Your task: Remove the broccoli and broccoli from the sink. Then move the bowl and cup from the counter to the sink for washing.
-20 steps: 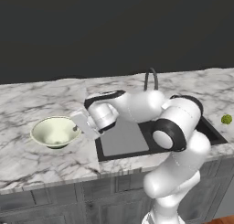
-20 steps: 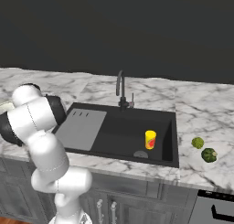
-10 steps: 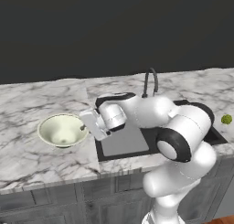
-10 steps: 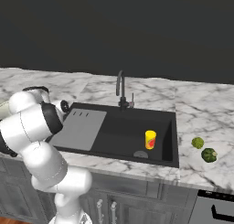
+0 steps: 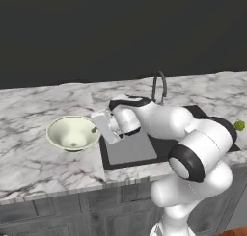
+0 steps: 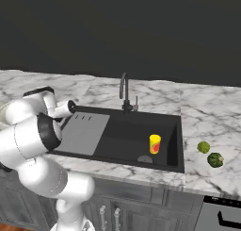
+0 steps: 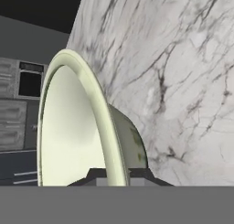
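My gripper (image 5: 95, 130) is shut on the right rim of the pale cream-green bowl (image 5: 72, 133), which sits left of the sink (image 5: 166, 144) over the marble counter (image 5: 34, 158). In the hand view the bowl (image 7: 73, 127) stands on edge and its rim runs down between the fingertips (image 7: 97, 174) of the gripper (image 7: 116, 175). The yellow cup (image 6: 155, 144) stands upright inside the black sink (image 6: 117, 136). Two broccoli florets, one lighter (image 6: 203, 147) and one darker (image 6: 215, 160), lie on the counter right of the basin; one broccoli (image 5: 239, 126) shows past my arm.
A dark gooseneck tap (image 6: 124, 91) rises behind the basin. A flat grey panel (image 6: 84, 132) covers the sink's left part, right beside my hand. Grey cabinet fronts (image 5: 58, 211) run under the counter's front edge. A dark wall stands behind.
The hand has drawn the bowl a little to the right, toward the sink, and the forearm has swung lower over the grey panel. Cup and broccoli have stayed put.
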